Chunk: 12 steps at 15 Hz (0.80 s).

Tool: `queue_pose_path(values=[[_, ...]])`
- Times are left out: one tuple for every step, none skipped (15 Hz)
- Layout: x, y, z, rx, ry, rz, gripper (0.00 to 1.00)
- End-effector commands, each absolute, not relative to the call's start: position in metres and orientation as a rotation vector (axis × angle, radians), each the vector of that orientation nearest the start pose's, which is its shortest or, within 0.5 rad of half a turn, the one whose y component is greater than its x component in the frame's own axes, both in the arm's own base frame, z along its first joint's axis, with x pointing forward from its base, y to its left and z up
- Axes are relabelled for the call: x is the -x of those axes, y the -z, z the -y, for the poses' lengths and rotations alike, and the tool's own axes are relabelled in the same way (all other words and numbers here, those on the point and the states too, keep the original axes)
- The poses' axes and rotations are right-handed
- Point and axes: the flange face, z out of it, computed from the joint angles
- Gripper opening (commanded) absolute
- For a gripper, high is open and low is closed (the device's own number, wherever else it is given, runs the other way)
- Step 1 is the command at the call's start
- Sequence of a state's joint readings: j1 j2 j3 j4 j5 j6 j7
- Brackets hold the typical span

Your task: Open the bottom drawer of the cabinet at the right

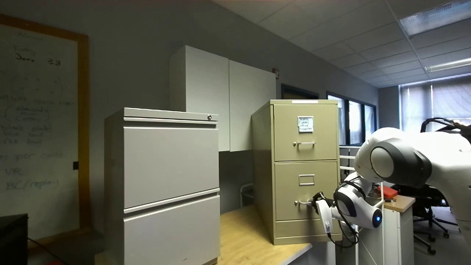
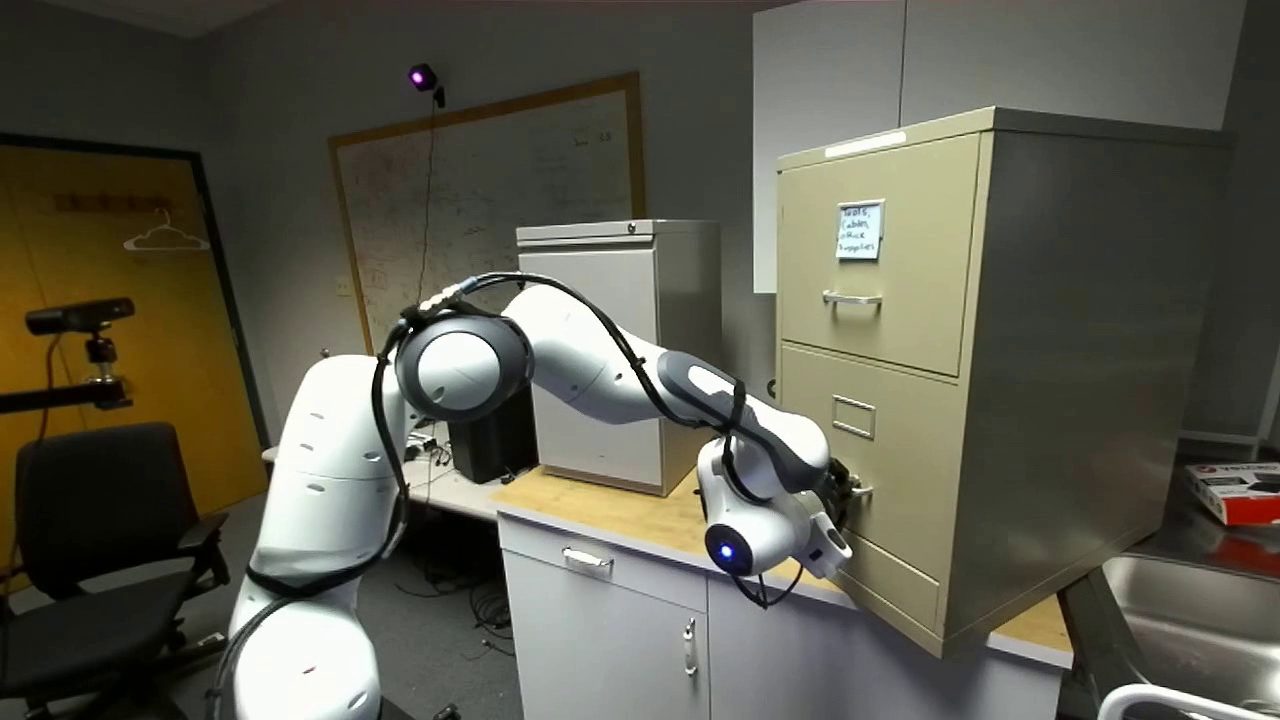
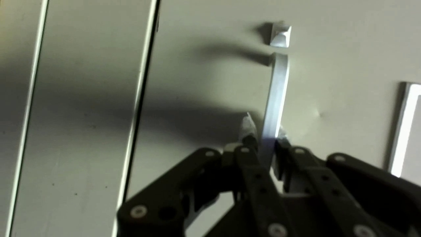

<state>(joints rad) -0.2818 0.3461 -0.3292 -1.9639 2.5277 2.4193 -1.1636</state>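
Observation:
The tan cabinet [image 1: 306, 99] stands on a wooden counter and shows in both exterior views [image 2: 1080, 350]. Its bottom drawer [image 1: 289, 184] has a flat beige front with an empty label holder [image 1: 306, 179]. The front looks flush with the cabinet in both exterior views [image 2: 905, 480]. The drawer's metal pull [image 3: 278, 85] runs between my fingers in the wrist view. My gripper [image 3: 265, 133] has one finger on each side of the pull and looks shut on it near the pull's lower end. The gripper also shows in an exterior view [image 1: 316, 201]. The arm partly hides the drawer.
A pale grey two-drawer cabinet [image 1: 171, 162] stands beside the tan one. White wall cupboards [image 1: 252, 106] hang behind. The wooden counter [image 1: 241, 226] lies under the tan cabinet. A sink [image 2: 1190, 610] and a red and white box [image 2: 1235, 490] are beyond it.

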Motion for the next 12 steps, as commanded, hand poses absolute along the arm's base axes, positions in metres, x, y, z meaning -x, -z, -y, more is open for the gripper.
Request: queue_pose_path(values=[[-0.516,-0.321,0.329,1.405,1.309,-1.443,0.05],[-0.512,-0.320,0.324,1.430,1.284,-1.434,0.05],[-0.503,-0.317,0.317,1.470,1.246,-1.420,0.05],[-0.496,-0.313,0.313,1.487,1.211,-1.402,0.05],[-0.486,-0.307,0.310,1.486,1.175,-1.393,0.05],[-0.480,-0.301,0.312,1.480,1.144,-1.394,0.05],[-0.478,-0.298,0.315,1.467,1.119,-1.396,0.05],[-0.475,-0.297,0.319,1.448,1.093,-1.396,0.05],[-0.473,-0.296,0.322,1.433,1.070,-1.396,0.05],[-0.470,-0.295,0.324,1.420,1.049,-1.400,0.05],[-0.468,-0.294,0.325,1.411,1.029,-1.400,0.04],[-0.466,-0.294,0.326,1.407,1.012,-1.401,0.05]])
